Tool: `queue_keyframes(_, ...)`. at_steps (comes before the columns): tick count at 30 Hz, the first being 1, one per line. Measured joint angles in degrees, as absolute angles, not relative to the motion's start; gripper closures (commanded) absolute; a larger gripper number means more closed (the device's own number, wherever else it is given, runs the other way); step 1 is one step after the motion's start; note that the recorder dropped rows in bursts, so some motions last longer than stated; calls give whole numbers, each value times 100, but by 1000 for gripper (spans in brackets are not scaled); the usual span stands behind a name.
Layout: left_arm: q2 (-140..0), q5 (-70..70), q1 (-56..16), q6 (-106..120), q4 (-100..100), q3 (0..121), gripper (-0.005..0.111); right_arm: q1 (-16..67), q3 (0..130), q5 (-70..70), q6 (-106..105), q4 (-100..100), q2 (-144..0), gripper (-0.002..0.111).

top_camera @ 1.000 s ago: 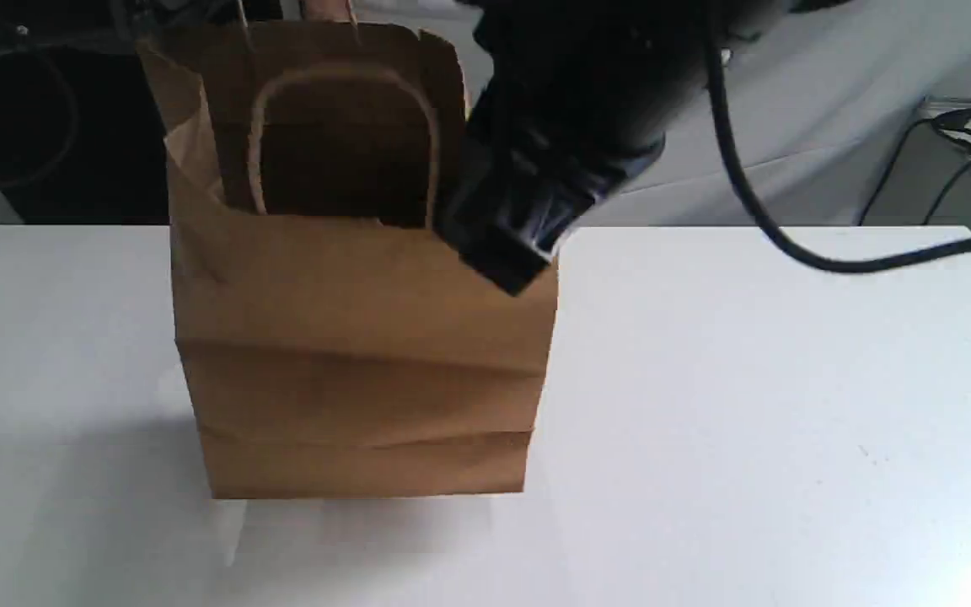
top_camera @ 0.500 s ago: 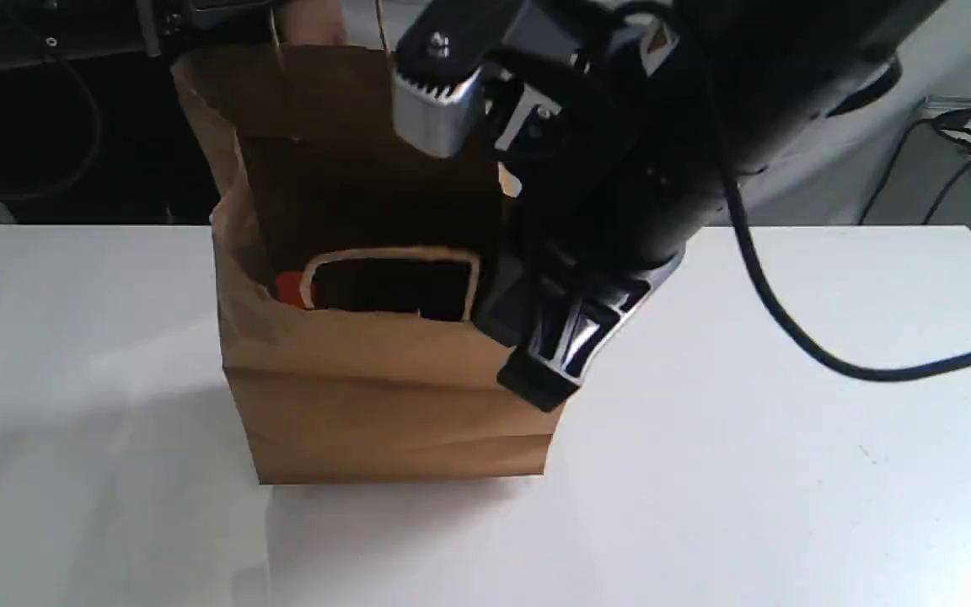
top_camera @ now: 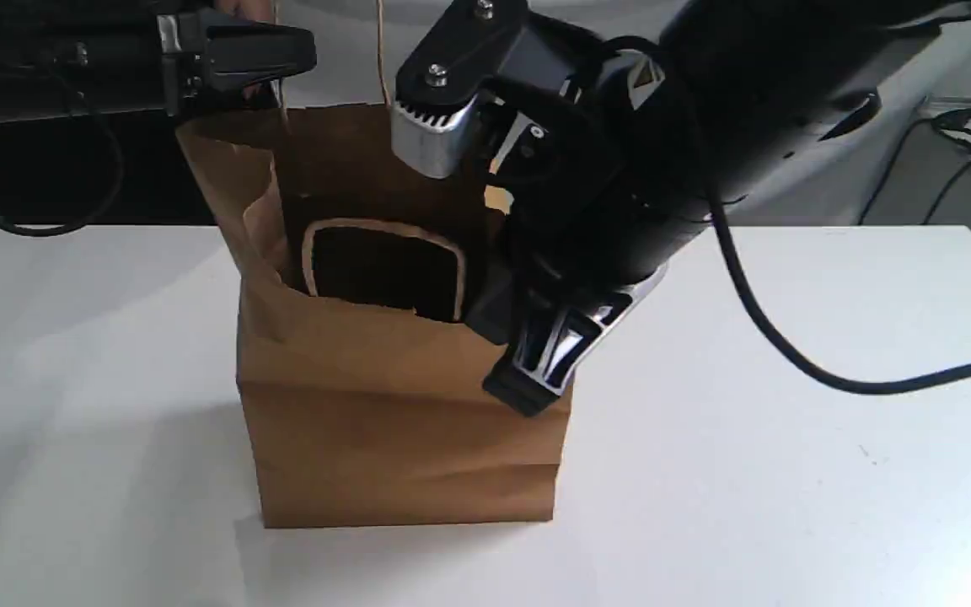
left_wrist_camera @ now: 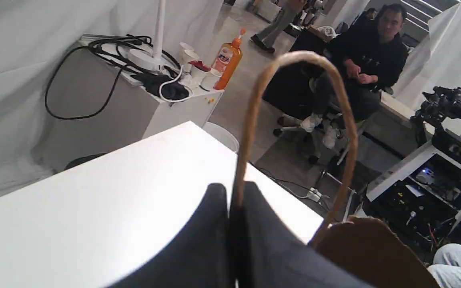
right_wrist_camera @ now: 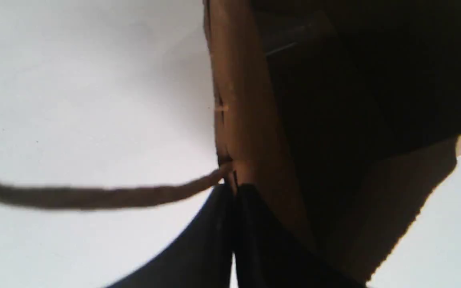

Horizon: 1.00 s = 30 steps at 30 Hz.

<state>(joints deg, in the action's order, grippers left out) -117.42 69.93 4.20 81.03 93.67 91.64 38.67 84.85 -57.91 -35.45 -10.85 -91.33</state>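
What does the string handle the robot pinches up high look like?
Find the brown paper bag standing on the white table. From its back rim a thin tan twine handle rises, pinched in the shut left end effector. Unlike the front rim's handle, which sits low against the bag's dark opening, this one stretches above the bag.

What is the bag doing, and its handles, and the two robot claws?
paper bag, upright on the table, mouth open.
far handle, raised and pinched.
near handle, loose, not held.
left gripper, shut on the far handle.
right gripper, shut on the paper bag's rim.
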Motion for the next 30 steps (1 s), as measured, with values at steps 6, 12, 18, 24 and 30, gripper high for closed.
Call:
queue_keyframes(6, -11742, 6993, 420, 8011, 9448, 9164, 99, 3867, 8485, -5645, -3523, -1085, -9133, 108)
queue_keyframes(12, -11742, 6993, 420, 7909, 9483, 9164, 66, 3867, 8485, -5510, -3458, -1085, -9133, 108)
queue_keyframes(18, -11742, 6993, 420, 7734, 9483, 9164, 48, 3867, 8485, -5489, -3434, -1085, -9133, 108)
queue_keyframes(24, -11742, 6993, 420, 7725, 9495, 9164, 48, 3867, 8485, -5466, -3435, -1085, -9133, 108)
queue_keyframes(30, -11742, 6993, 515, 7725, 9791, 9164, 48, 3867, 8485, -5455, -3435, -1085, -9133, 108)
